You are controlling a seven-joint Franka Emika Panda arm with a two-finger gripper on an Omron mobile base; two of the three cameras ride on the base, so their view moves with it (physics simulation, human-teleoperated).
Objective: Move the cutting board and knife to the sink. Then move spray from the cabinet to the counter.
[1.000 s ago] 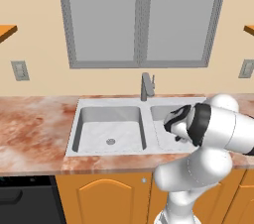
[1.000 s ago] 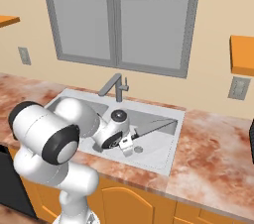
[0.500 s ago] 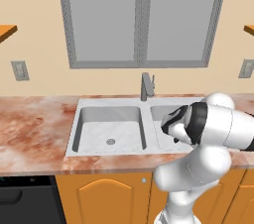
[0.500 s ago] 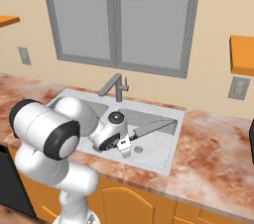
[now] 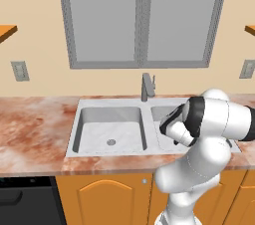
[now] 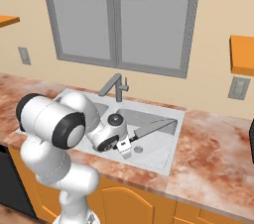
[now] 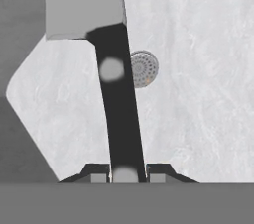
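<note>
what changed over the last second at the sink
The hand has sunk slightly lower into the right basin of the sink, carrying the knife with it. It stays shut on the knife's dark handle, blade angled up over the basin. Faucet and counter are unchanged.

We find no text, label, brand, number or sign that can be read anywhere in these pictures.
</note>
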